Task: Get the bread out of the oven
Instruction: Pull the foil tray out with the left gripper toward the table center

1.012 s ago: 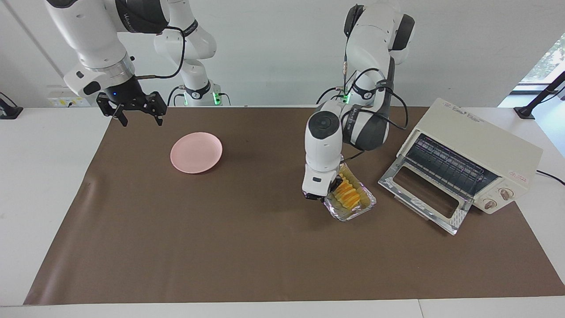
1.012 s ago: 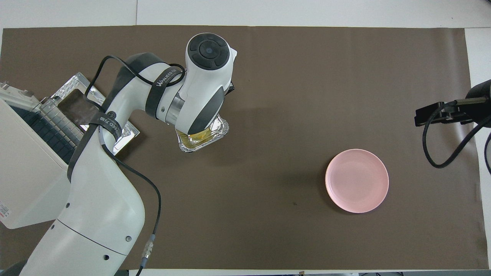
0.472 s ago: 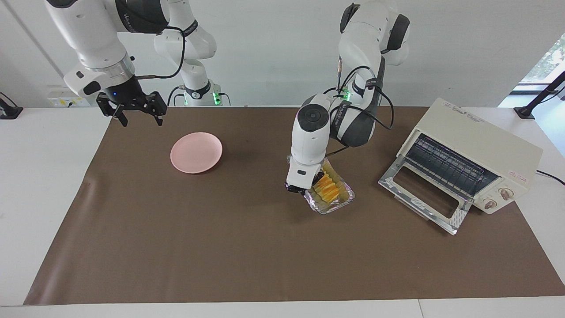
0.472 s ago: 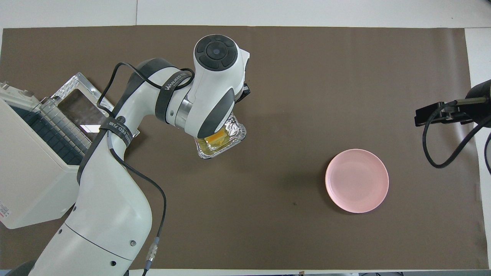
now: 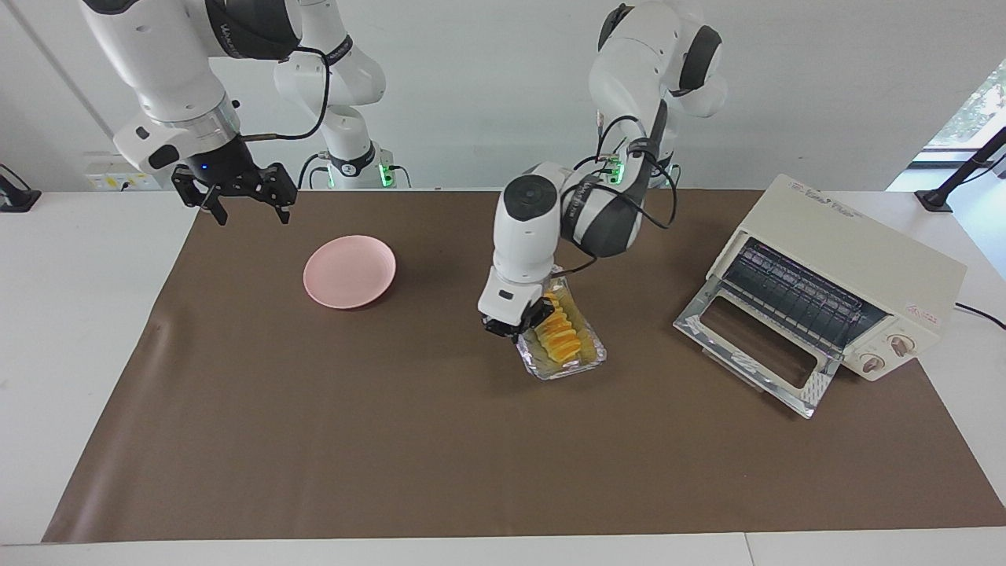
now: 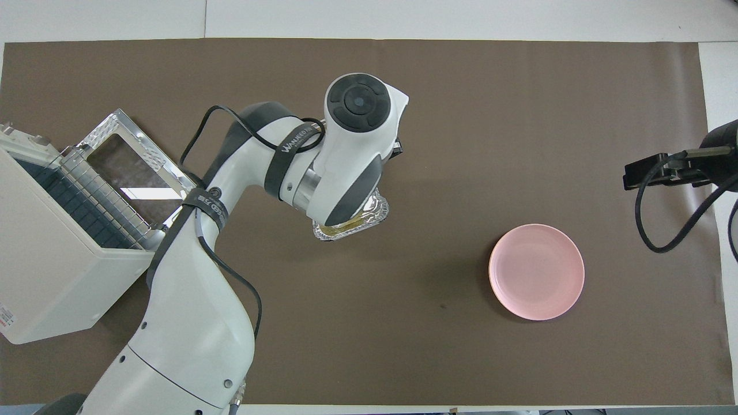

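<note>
1. The foil tray (image 5: 567, 351) held the bread (image 5: 556, 334), and I carried both over the brown mat (image 5: 393, 440), between the pink plate (image 5: 350, 271) and the oven (image 5: 833, 287). The plate was bare. The oven stood at my left arm's end of the table with its glass door (image 5: 753, 350) dropped open onto the mat and only the wire rack (image 5: 794, 295) visible inside.

2. The bread was a small long loaf, golden-orange, with ridges like slices, and it lay along the tray. From overhead my wrist covered nearly all of it (only a yellow strip and the crinkled silver rim (image 6: 377, 210) showed there).

3. My left gripper (image 5: 525, 324) was closed on the edge of the foil tray at the side toward the plate, and the fingers pinched the rim beside the loaf. The tray hung tilted.

4. Compared with one second earlier, my left gripper and the tray had moved away from the oven door toward the plate and the middle of the mat. Most of the door was now uncovered in the overhead view, where my forearm had crossed it before.

5. My right gripper (image 5: 245, 192) waited in the air over the mat's edge at the right arm's end, with its fingers apart and holding nothing, in the same place as before. The plate and the oven had not moved.
</note>
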Controlling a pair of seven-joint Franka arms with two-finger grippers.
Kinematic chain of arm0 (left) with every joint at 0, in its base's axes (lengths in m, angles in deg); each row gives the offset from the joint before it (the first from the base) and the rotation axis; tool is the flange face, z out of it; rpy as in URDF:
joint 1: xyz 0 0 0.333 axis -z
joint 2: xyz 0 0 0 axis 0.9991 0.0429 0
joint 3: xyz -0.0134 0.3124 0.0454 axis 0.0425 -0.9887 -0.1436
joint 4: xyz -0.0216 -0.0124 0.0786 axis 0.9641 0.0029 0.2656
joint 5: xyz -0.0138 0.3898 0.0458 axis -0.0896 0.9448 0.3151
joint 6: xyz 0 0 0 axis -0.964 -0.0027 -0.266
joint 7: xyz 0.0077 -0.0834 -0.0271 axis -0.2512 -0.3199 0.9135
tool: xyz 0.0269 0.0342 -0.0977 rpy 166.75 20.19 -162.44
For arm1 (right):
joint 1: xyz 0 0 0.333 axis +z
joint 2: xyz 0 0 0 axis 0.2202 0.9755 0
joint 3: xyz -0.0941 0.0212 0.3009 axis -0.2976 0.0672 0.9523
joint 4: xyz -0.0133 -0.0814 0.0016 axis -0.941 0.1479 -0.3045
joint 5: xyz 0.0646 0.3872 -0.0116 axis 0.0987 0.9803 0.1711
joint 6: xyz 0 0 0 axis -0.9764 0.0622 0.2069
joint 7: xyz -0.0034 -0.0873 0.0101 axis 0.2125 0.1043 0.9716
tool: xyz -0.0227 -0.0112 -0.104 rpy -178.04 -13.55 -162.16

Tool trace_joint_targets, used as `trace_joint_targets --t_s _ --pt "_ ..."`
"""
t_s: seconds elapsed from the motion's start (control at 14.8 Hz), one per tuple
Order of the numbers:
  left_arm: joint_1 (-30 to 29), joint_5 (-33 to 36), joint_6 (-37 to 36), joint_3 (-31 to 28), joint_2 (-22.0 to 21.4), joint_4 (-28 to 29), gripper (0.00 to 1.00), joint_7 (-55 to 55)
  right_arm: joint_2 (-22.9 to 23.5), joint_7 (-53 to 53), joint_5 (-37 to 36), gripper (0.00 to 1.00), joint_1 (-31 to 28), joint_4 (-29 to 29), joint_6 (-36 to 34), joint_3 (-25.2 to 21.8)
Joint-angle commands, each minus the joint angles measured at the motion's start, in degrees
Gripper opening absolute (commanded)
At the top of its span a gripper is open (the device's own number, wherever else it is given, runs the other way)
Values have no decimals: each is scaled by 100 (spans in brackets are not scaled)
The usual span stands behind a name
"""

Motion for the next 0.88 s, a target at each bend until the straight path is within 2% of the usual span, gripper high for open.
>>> trace_joint_targets --t_s 0.0,0.13,0.27,0.61,0.81 --pt "344 197 16 -88 7 106 0 -167 -45 -24 87 100 -47 -22 -33 33" --pt "562 232 -161 -88 7 246 0 -630 -45 -24 87 100 -47 -22 -33 33" --pt "740 303 -21 -79 -36 396 0 -992 -45 -24 87 100 -47 -22 -33 25" --pt "959 154 121 -96 25 414 0 -941 -45 -24 87 100 -47 -22 -33 33" --pt "1144 197 120 -105 192 405 0 -503 -45 -24 87 100 -47 -22 -33 25"
